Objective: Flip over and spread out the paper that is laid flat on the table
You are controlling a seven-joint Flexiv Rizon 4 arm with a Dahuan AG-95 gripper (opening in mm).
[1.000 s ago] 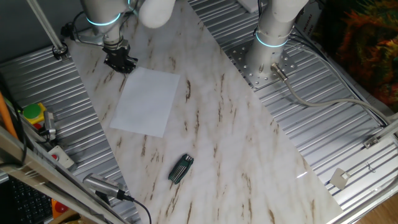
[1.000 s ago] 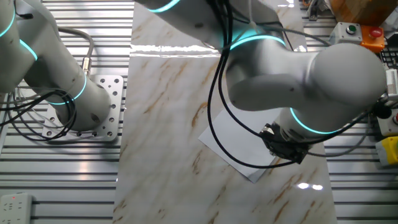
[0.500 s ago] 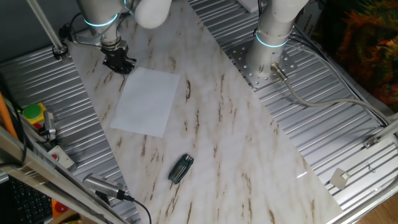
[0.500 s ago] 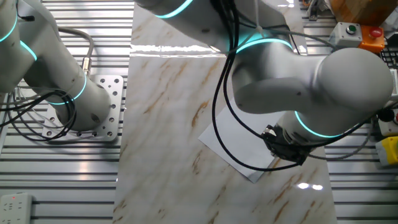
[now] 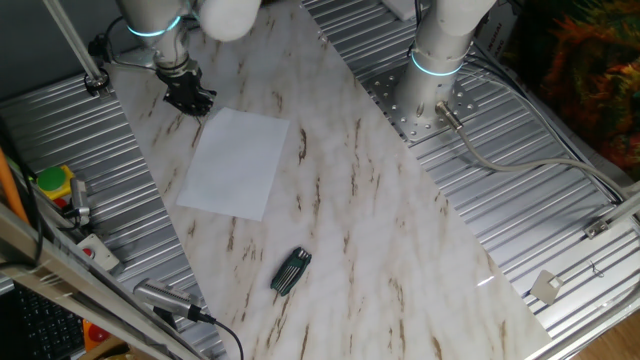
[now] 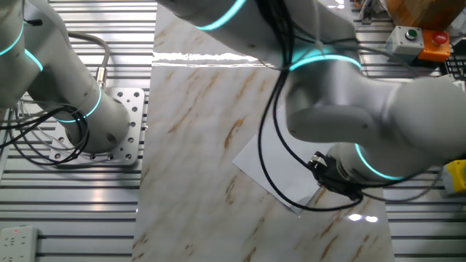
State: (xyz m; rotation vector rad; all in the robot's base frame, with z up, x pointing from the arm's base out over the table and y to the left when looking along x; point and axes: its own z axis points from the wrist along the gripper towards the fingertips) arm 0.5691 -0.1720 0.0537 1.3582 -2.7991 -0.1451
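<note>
Paper [image 5: 235, 160]: plain white rectangular sheet, flat, unfolded, lying on marble-patterned table [image 5: 400, 240] toward one end.

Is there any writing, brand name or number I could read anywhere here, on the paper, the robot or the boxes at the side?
None can be read.
The paper: plain white, no print showing.
The small black ribbed object: no legible marking.
The box with a red button: any lettering is too small and blurred.
The white tag on the grey metal surface: too small to tell.
The arm and its end effector: no readable brand.
</note>
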